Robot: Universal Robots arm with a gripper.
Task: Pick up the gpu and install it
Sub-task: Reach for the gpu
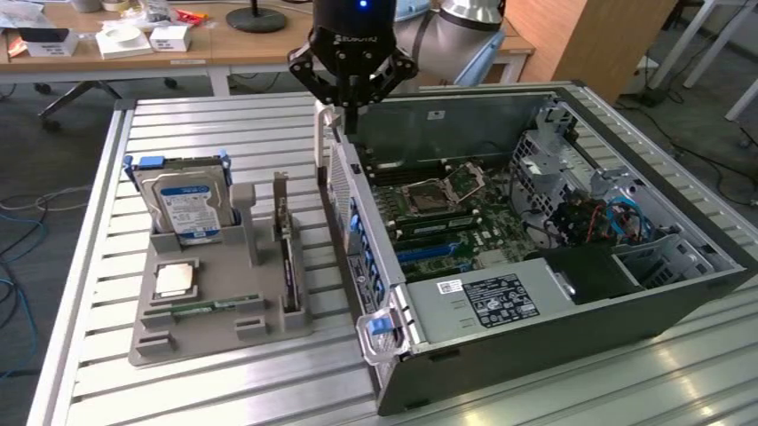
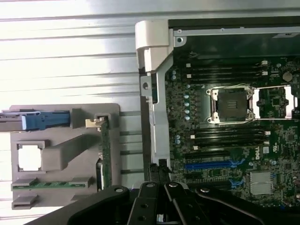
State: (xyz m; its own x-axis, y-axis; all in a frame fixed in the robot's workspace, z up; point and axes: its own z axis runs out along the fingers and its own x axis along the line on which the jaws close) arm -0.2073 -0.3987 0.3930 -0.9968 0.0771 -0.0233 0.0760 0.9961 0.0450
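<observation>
Gripper (image 1: 347, 114) hangs over the rear wall of the open computer case (image 1: 569, 328), on the side facing the parts holder; its fingers look pressed together with nothing between them. In the wrist view the gripper (image 2: 159, 171) tips sit together just above that same case wall. The gpu (image 1: 284, 232) stands on its long edge in a slot of the gray holder (image 1: 219, 333), on the holder's side nearest the case, well apart from the gripper and untouched. Wrist view: gpu (image 2: 106, 150) seen edge-on, green board edge showing, metal bracket at one end. Gray holder (image 2: 65, 154) also carries a hard drive (image 1: 187, 202) with a blue label, upright at the far end, a square processor chip (image 1: 174, 280) lying flat in a recess, and a green memory stick (image 1: 216, 307) lying near the front. Holder and case rest side by side on a slatted metal table (image 1: 213, 124), holder toward the exterior view's left. Inside the case the motherboard (image 1: 474, 222) is exposed, with the CPU socket (image 1: 436, 191) visible. No card is seated on the motherboard (image 2: 225, 154) below the socket (image 2: 233, 104).
</observation>
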